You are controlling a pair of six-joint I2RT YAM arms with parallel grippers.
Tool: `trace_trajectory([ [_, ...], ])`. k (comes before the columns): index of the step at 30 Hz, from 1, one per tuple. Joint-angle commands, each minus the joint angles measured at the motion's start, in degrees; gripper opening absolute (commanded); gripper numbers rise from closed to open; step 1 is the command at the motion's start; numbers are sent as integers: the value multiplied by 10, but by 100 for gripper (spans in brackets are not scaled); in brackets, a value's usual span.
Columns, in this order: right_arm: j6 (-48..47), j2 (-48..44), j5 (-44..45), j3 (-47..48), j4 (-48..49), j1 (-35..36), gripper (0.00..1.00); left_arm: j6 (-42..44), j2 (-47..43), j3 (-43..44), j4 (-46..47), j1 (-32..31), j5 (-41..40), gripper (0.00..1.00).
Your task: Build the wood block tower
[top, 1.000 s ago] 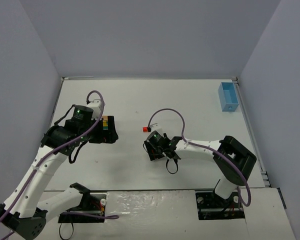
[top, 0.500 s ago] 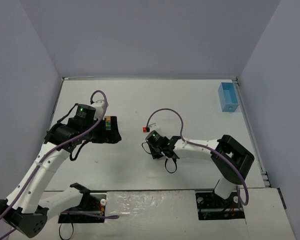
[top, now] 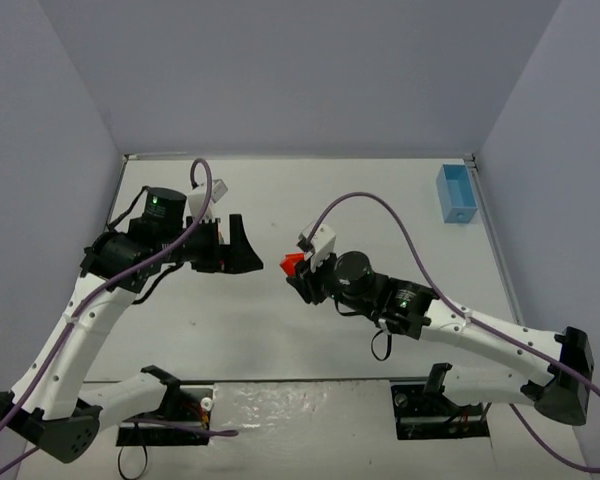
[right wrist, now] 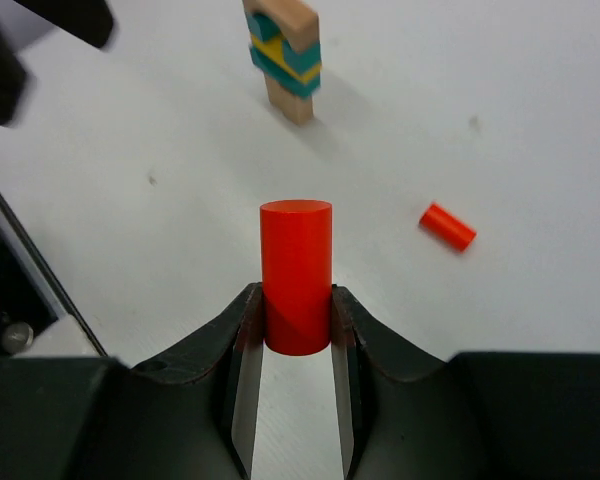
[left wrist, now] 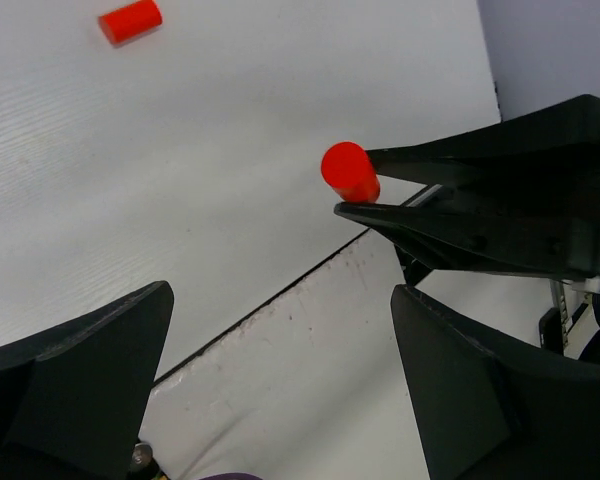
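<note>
The wood block tower (right wrist: 283, 60) stands upright in the right wrist view, a tan block with teal and yellow pieces. It is hidden under my left arm in the top view. My right gripper (right wrist: 296, 310) is shut on a red cylinder (right wrist: 296, 270), held upright above the table; the cylinder also shows in the top view (top: 293, 265) and the left wrist view (left wrist: 350, 172). A second red cylinder (right wrist: 447, 227) lies loose on the table, also in the left wrist view (left wrist: 130, 20). My left gripper (left wrist: 290, 400) is open and empty, facing the right gripper (top: 298, 272) in the top view.
A light-blue bin (top: 456, 194) stands at the far right edge of the table. The table's near edge and seam (left wrist: 270, 300) run under my left gripper. Grey walls close in the table on three sides.
My right gripper has taken hold of a red cylinder and risen with it, the arm stretching out. My left gripper has swung right, off the tower, and stands open.
</note>
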Motion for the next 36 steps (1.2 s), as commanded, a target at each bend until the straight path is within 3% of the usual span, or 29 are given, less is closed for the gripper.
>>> trace_trajectory([
  [1, -75, -46, -63, 33, 69, 0, 0, -27, 14, 49, 47, -18, 42, 88],
  [11, -78, -76, -116, 39, 111, 0, 0, -80, 25, 40, 147, -87, 16, 87],
  [30, -72, -92, -96, 6, 130, -1, 1, -104, 31, 16, 154, -115, -26, 45],
  [36, -72, -95, -91, -3, 131, -1, 2, -109, 33, 21, 154, -115, -20, 43],
])
